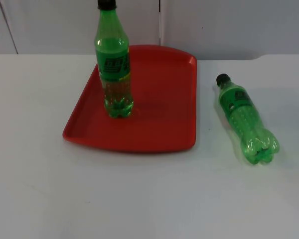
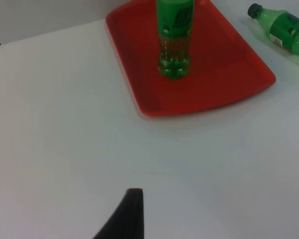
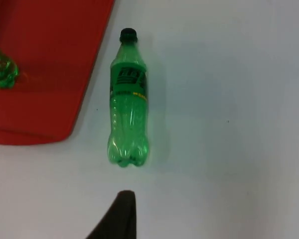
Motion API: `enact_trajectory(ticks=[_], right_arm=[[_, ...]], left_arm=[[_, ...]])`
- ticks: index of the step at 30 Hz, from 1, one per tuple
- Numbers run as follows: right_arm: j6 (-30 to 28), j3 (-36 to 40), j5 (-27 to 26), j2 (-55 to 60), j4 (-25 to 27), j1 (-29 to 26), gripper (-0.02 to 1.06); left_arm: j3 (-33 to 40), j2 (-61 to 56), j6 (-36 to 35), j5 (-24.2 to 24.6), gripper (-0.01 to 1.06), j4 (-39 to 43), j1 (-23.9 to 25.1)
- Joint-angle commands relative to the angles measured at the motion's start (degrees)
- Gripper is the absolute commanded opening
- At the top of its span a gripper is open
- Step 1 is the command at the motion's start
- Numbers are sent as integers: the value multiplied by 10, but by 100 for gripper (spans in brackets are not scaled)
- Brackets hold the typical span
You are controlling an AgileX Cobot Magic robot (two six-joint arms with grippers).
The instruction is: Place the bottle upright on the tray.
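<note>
Bottle green, black cap, lying flat beside red tray

soft even light from overhead, faint shadows under the tray and lying bottle, slight haze, no hard glare.

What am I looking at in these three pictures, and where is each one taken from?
This is a two-armed robot at a white table. One picture comes from a fixed camera looking down on the table; the other two come from cameras on the arms' wrists. A red tray holds one green bottle standing upright. A second green bottle lies on its side on the table beside the tray, on the right arm's side. Each wrist picture shows one black fingertip above bare table: left, right. Nothing is held.
</note>
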Motion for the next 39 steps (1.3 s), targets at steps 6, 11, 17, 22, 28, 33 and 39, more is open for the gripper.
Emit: enact_trajectory(ticks=[6,11,17,22,28,33,39], right_arm=[[-5,-101,0,135,10,-3,105],[-6,-165,2,216,11,-2,105],[-6,-242,9,311,9,7,105],[-6,-321,20,409,9,46,105],[14,-411,36,515,-7,97,105],[62,-480,63,598,-45,136,105],[128,-571,117,697,-77,167,105]], left_arm=[[3,-3,1,-1,105,3,-3],[3,-3,1,-1,105,3,-3],[3,-3,1,-1,105,4,-3],[3,-3,1,-1,105,4,-3],[3,-3,1,-1,105,4,-3],[3,-3,1,-1,105,4,-3],[3,-3,1,-1,105,4,-3]])
